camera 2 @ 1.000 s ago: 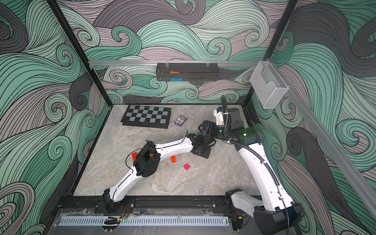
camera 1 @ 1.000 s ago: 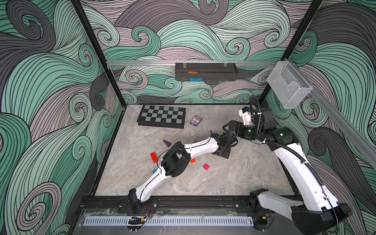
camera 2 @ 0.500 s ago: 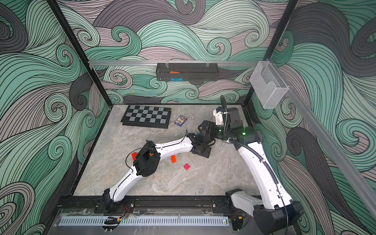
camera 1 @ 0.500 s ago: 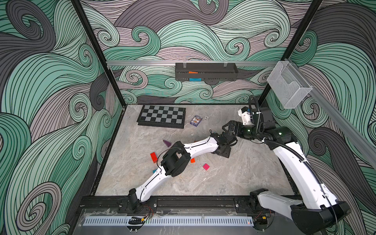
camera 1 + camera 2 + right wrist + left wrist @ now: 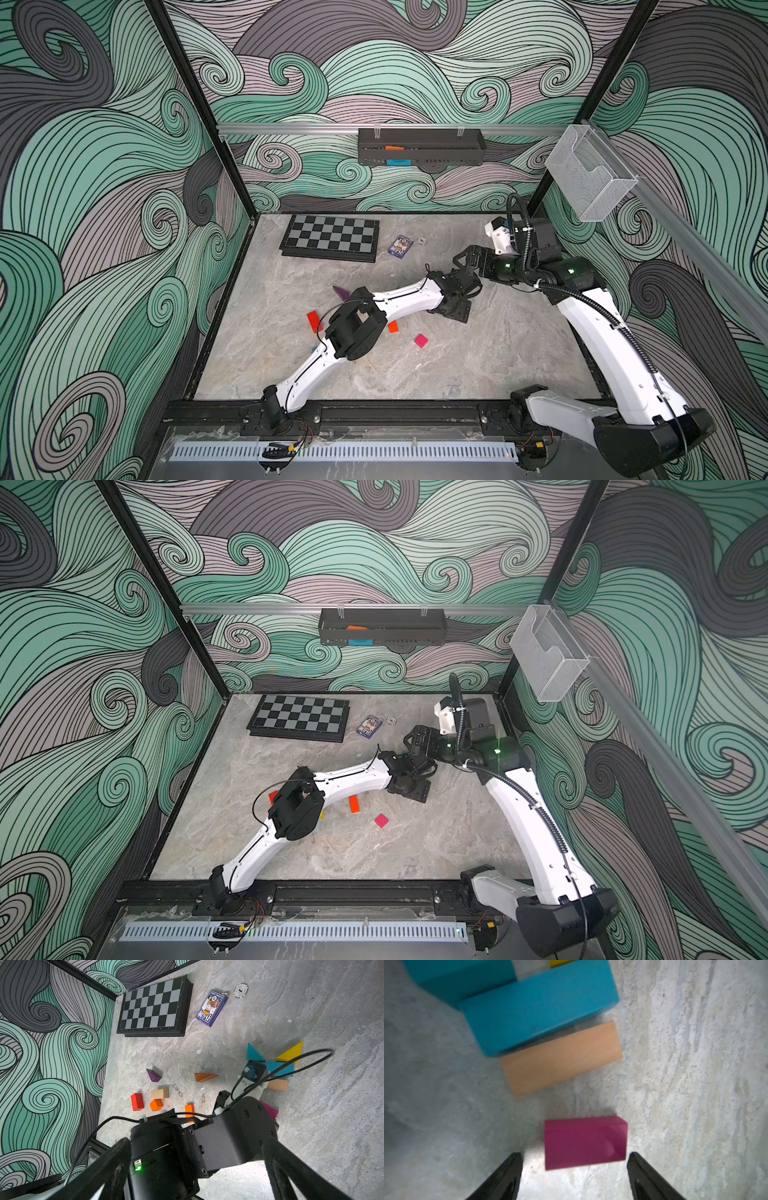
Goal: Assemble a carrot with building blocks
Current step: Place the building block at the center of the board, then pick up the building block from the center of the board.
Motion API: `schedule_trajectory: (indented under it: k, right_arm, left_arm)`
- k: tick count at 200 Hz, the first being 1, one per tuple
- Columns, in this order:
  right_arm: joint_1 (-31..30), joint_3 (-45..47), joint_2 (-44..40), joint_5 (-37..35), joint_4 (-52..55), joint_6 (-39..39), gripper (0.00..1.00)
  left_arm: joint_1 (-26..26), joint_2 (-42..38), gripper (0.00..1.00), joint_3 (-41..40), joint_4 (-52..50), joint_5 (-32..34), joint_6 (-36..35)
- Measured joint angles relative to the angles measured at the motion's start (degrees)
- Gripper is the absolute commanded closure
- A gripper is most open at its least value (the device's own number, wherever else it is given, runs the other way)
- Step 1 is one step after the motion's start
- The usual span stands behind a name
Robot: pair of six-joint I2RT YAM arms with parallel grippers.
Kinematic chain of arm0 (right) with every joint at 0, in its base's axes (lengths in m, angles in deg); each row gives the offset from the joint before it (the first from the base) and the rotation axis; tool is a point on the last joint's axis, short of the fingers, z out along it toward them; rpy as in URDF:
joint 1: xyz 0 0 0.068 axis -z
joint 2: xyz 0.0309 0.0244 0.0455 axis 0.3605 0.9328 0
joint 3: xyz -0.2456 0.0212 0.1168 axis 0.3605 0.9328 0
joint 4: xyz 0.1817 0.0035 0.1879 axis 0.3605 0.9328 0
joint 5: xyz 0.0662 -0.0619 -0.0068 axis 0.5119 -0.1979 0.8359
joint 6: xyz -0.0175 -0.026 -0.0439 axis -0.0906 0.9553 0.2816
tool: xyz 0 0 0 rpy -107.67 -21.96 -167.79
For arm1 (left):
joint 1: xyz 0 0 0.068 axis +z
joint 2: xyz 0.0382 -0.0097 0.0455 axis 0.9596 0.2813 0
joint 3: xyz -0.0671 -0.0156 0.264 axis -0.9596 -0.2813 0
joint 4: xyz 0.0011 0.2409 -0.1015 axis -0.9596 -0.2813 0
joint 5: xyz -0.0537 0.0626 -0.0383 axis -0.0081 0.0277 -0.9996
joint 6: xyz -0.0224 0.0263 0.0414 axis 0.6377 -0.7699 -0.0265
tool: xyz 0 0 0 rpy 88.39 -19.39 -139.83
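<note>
- The left end effector points down at the worktop with its jaws spread and gripping nothing.
- A magenta cuboid lies flat on the worktop between those jaws. It is clear of one jaw and just beside the other.
- Past the magenta cuboid and apart from it, a plain beige cuboid lies crosswise. A teal cuboid sits close against its far long side.
- In the right wrist view, a teal wedge and a yellow wedge sit on the far side of the teal cuboid, one near each end.
- The right end effector hangs above the wrist of the left arm, with its jaws wide apart and empty.
- More blocks lie loose toward the left side of the worktop: a purple wedge, a brown wedge, a red cuboid, a small beige block, an orange cube and an orange cuboid.
- A pink cube lies alone, nearer the front edge.
- At the back lie a chessboard, a card box beside it and a poker chip just past the box.
</note>
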State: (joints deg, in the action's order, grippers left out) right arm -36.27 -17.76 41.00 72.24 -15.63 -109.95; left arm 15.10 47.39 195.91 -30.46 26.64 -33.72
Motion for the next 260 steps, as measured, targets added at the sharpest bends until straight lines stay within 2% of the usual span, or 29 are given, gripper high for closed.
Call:
schedule_trajectory:
  k: [64,106,154,185,218,260]
  right_arm:
    - [-0.1,-6.1,-0.4,2.0,-0.5,1.7,0.02]
    - [-0.1,-4.9,-0.6,2.1,-0.5,2.3,0.13]
    - [-1.3,2.2,0.0,3.4,-1.1,3.6,0.22]
    - [-5.2,6.0,3.1,3.4,-1.2,5.0,0.28]
    - [-12.4,7.0,10.0,0.8,-1.5,6.4,0.28]
    - [-21.0,7.2,20.3,-3.9,-3.8,6.9,0.26]
  left_arm:
    - [2.0,-17.1,0.16,-18.9,-0.2,2.9,0.4]
    - [5.4,-28.9,0.16,-30.6,-0.4,7.0,1.1]
    - [11.0,-46.6,0.16,-43.2,-1.0,9.1,1.9]
    - [14.0,-56.9,0.16,-47.5,-1.9,9.1,1.8]
    - [17.7,-67.5,0.16,-48.7,-1.8,8.4,0.2]
    - [21.0,-71.6,0.16,-48.2,-2.6,6.5,-1.5]
